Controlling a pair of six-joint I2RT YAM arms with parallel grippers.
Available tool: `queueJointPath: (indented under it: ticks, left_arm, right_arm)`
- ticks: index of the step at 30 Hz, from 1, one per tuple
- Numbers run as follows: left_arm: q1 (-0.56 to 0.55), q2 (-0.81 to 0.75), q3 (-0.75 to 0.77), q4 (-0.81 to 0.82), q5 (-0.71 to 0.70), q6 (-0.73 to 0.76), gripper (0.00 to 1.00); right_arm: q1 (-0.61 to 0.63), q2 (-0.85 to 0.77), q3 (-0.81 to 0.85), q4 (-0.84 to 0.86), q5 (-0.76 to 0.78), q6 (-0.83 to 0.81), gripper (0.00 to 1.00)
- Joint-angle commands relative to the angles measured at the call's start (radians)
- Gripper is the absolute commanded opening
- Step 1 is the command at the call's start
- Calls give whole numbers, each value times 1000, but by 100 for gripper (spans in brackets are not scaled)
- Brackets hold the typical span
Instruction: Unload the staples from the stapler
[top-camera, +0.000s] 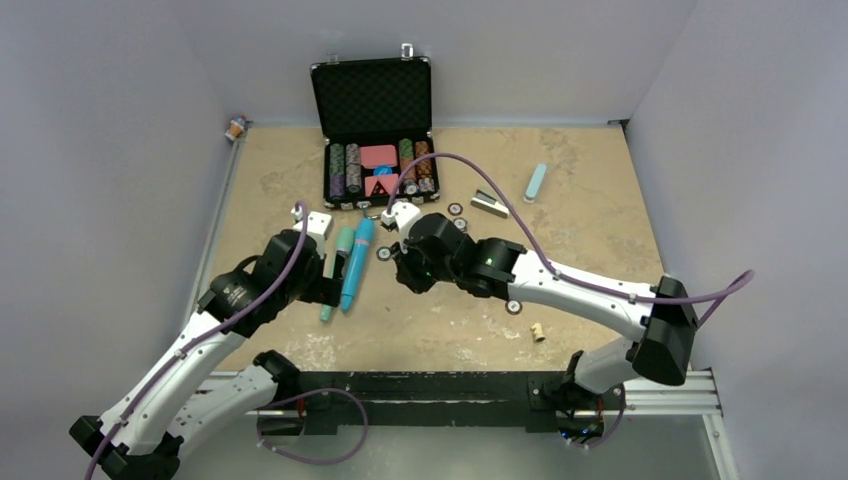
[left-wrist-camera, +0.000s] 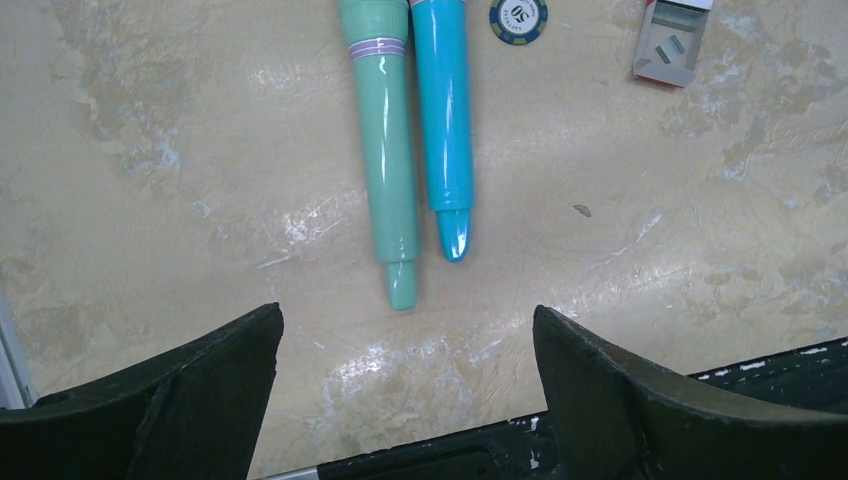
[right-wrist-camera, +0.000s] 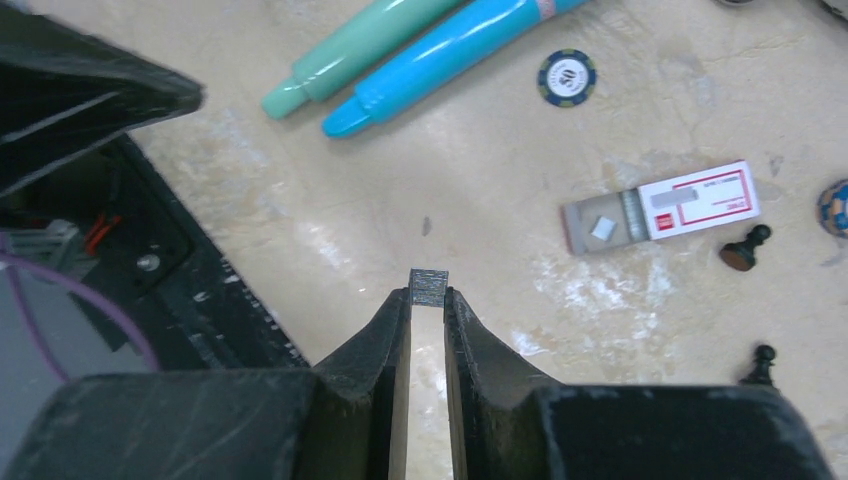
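Two big marker pens lie on the table side by side, a teal-green one (top-camera: 338, 270) (left-wrist-camera: 385, 150) and a blue one (top-camera: 357, 262) (left-wrist-camera: 442, 120). My left gripper (left-wrist-camera: 405, 318) is open and empty, just short of their near tips. My right gripper (right-wrist-camera: 428, 298) is shut on the staples (right-wrist-camera: 429, 284), a tiny grey metal strip pinched at the very fingertips, held above bare table to the right of the pens. In the top view the right wrist (top-camera: 425, 255) hides the strip.
An open staple box (right-wrist-camera: 660, 205) (top-camera: 490, 203) lies right of the marker pens. An open black poker-chip case (top-camera: 372, 130) stands at the back. Loose chips (right-wrist-camera: 566, 77) (top-camera: 514, 307), two black pawns (right-wrist-camera: 745, 250), a cream chess piece and a pale blue stick (top-camera: 536, 182) are scattered about.
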Motion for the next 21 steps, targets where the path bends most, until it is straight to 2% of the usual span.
queueJointPath:
  ticks: [1,9,21]
  left_arm:
    - [6,11,8,9,14,0,98]
    - [7,4,5,13,18,0,97]
    - [6,21,8,12,24,3,97]
  right_arm:
    - [-73,52,16,27,-54,-118,0]
    - [-131,170,56,-8,-61,-199,0]
    - [-180,328,123,-25,-40,-158,0]
